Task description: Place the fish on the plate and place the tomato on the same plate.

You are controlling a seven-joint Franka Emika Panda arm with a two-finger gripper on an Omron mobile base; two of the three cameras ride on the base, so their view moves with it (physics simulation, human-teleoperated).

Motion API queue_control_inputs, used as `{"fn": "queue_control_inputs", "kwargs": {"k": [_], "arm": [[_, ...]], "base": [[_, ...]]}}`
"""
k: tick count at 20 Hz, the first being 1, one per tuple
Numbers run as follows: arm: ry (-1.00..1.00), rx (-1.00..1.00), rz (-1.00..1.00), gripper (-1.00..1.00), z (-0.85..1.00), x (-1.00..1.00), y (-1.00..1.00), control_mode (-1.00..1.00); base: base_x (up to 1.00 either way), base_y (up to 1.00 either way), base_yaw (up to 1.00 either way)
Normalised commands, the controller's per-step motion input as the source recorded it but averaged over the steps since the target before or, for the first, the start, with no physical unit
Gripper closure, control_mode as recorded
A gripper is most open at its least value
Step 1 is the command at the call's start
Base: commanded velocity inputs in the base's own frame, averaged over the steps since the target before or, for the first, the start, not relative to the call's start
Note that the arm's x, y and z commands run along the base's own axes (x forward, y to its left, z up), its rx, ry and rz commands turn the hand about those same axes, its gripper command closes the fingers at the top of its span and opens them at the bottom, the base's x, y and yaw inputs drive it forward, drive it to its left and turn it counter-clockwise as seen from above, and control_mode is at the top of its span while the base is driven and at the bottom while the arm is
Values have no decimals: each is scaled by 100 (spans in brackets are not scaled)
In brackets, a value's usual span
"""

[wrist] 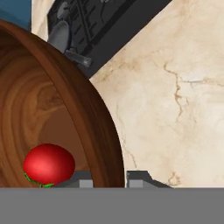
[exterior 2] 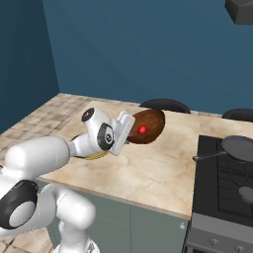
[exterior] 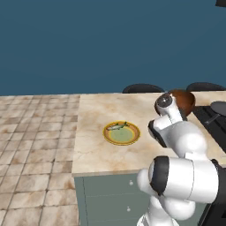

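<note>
While the fish (exterior: 117, 126) lies along the far edge of the plate (exterior: 122, 133), resting on its yellow-orange rim and pale green centre, the tomato (wrist: 48, 164) sits well apart from it, down inside the brown wooden bowl (wrist: 57, 113). That bowl is held tilted above the marble counter (exterior 2: 158, 168) to the right of the plate, near the black stove (exterior 2: 225, 183) where a dark frying pan (exterior 2: 237, 148) rests on a burner. From the right, the tomato shows as a red spot against the bowl's inner wall. The gripper (wrist: 109, 179) is just at the bowl's rim, its two dark fingertips (wrist: 135, 178) drawn close together with the rim's edge showing between them, closed on it. The white arm reaches across the counter from the plate's side towards the bowl.
</note>
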Motion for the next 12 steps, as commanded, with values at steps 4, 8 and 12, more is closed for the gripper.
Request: {"fn": "queue_control_inputs", "kwargs": {"k": [4,8,12], "arm": [[0,0,10,100,0,-12,42,-100],[0,0,17,100,0,0,39,-100],[3,-1,16,100,0,0,29,-100]], "base": [[0,0,0],[0,0,0],[0,0,0]]}}
